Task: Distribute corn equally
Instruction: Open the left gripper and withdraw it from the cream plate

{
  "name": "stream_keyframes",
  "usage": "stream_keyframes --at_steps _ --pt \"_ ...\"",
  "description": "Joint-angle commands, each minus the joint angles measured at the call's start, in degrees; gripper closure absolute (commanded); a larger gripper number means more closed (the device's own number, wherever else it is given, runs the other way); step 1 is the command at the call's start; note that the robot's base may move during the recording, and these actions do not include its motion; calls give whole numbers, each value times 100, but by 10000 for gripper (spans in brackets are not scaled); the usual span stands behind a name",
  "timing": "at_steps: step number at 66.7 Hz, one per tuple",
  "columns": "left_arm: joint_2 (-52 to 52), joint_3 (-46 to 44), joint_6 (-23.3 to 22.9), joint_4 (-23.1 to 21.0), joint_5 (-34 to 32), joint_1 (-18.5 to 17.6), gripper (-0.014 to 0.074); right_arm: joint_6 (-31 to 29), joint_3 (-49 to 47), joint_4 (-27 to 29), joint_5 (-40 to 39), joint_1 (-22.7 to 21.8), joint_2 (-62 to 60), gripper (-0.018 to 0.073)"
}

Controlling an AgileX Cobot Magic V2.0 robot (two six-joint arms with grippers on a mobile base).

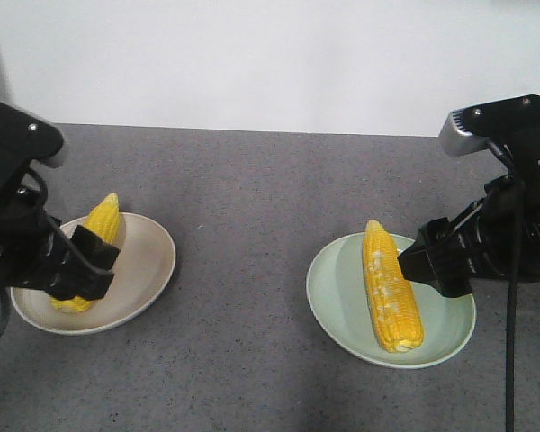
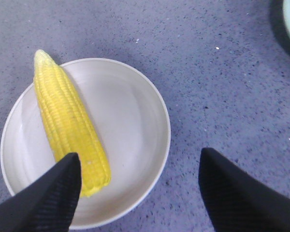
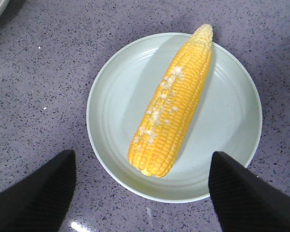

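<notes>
Corn sits on 2 plates, 1 cob to each. The plain yellow cob (image 1: pixel 92 243) lies along the outer side of the cream plate (image 1: pixel 148 261), its pointed tip toward the far wall and its blunt end near the plate's front rim. The cob with paler kernel patches (image 1: pixel 391 288) lies lengthwise across the middle of the pale green plate (image 1: pixel 337 279), tip away from the camera, blunt end close to the near rim.

My left gripper (image 2: pixel 140 188) hangs low over the cream plate with its fingers spread wide and nothing between them; in the left wrist view, 1 black finger (image 2: pixel 48 198) overlaps the cob's blunt end, though I cannot tell whether it touches. My right gripper (image 3: pixel 140 193) hovers at the right edge of the green plate, also spread wide and empty, its 2 fingers framing the plate's rim. Both arms reach in from the sides, wrists angled down toward the plates.

The fingers are matte black with a fine ribbed texture. The plates are smooth, round and shallow. The tabletop (image 1: pixel 243 225) is grey speckled stone-like material.
</notes>
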Motion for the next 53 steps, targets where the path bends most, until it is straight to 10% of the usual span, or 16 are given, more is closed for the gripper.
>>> stream_keyframes --at_steps 1,33,53 --pt "-522 197 11 12 -421 -30 97 -20 -144 -15 -259 -1 -123 10" --pt "-2144 1410 11 12 -637 -30 136 -15 -144 -20 -251 -1 -123 34" --pt "-2274 1477 6 7 -622 -30 347 -20 -144 -20 -221 -1 -123 337"
